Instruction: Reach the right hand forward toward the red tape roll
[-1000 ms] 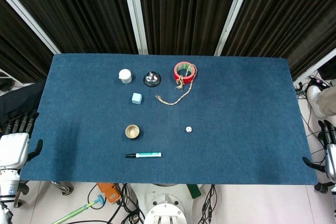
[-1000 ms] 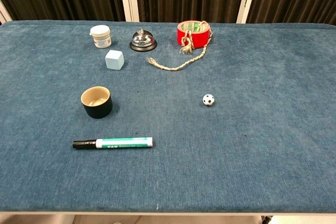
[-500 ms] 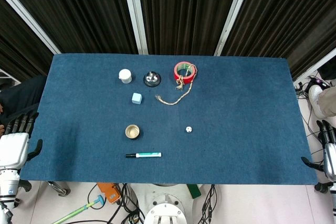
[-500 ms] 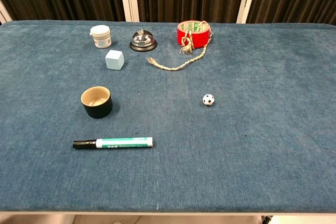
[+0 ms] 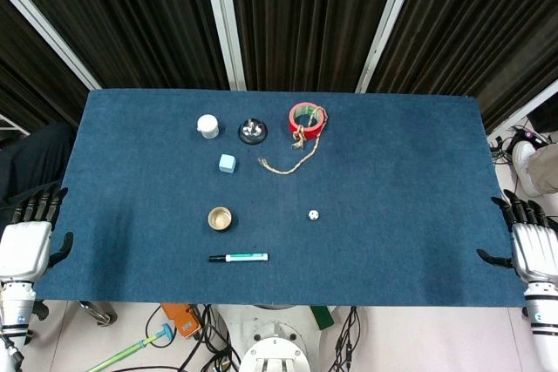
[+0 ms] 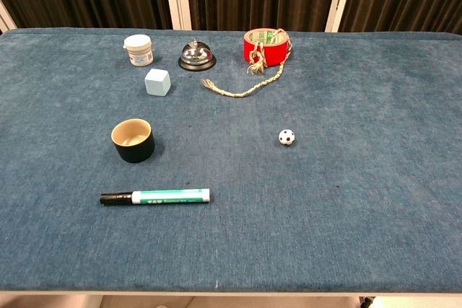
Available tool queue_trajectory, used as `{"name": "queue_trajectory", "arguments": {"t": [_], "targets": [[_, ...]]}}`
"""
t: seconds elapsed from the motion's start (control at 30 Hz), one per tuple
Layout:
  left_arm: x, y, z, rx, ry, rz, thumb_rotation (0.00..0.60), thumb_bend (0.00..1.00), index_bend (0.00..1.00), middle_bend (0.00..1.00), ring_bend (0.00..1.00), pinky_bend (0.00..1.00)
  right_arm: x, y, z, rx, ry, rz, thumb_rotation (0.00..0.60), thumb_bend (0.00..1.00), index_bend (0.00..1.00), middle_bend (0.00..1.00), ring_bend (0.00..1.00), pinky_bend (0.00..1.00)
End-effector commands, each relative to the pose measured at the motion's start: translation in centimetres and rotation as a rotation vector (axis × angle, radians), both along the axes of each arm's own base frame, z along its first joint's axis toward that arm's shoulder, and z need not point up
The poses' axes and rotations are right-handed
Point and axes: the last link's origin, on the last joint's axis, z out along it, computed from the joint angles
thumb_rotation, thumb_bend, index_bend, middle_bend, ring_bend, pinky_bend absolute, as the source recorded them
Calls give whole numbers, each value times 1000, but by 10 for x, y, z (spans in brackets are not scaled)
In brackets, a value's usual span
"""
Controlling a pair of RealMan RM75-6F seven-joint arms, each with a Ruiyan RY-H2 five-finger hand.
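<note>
The right hand (image 5: pixel 534 248) sits empty, fingers spread, at the blue felt worktop's (image 5: pixel 410 189) near right corner. The glossy red tape roll (image 5: pixel 306 117) lies well ahead and to its left, a braided jute rope (image 5: pixel 292 152) draped over it. Risk: sweeping fingers could snag that rope, dragging the roll.

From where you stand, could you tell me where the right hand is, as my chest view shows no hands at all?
Observer: The right hand sits just off the table's right near corner, well short of the red tape roll.
Operator: Is it holding anything?
Observer: No, its fingers are spread and empty.
Operator: And the other one?
Observer: The left hand is beside the left near corner, also empty.
</note>
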Motion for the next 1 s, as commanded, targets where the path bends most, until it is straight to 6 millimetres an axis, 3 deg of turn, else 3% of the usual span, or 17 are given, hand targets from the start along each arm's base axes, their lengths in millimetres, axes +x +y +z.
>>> {"name": "queue_trajectory", "arguments": {"t": [0.03,0.23,0.37,0.67,0.87,1.0], "targets": [[0,0,0,-1,1,-1,600,412,23,0,23,95,-1,-40,-40,76,-78,53,600,138,253,108,157,114],[0,0,-1,-8,4,-1,600,412,23,0,23,95,23,-81,-90,214,-175,111,600,139,316,108,157,117],[-1,1,-1,-8,7,3,600,412,23,0,23,95,57,-104,-116,304,-197,193,600,141,356,108,157,130],[-2,2,0,-4,11,7,600,412,23,0,23,95,118,-117,-153,449,-281,314,600,146,393,108,157,134],[-2,3,0,-2,16,8,600,412,23,0,23,95,134,-122,-174,474,-291,332,600,177,403,108,157,134],[-3,3,0,-2,16,13,600,412,23,0,23,95,134,-128,-185,471,-292,315,600,216,417,108,157,134]]}}
